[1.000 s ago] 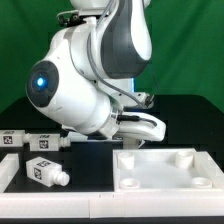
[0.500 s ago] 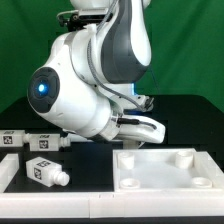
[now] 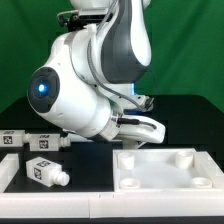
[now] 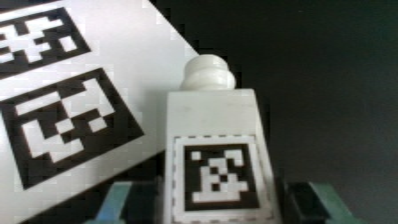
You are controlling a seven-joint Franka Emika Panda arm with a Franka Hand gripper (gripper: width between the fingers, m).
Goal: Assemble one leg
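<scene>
Looking through the wrist view, you see the leg (image 4: 210,125) lying between the gripper (image 4: 214,200) fingers (image 4: 135,200), round stub pointing away, just beside the marker board (image 4: 71,110). Blur hides the contact, so you cannot tell whether the fingers press it. In the exterior view, another leg (image 3: 42,169) lies left of the white tray piece (image 3: 165,168).

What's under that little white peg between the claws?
Around the leg only black table shows, the marker board beside it; directly beneath is hidden by the leg itself.
</scene>
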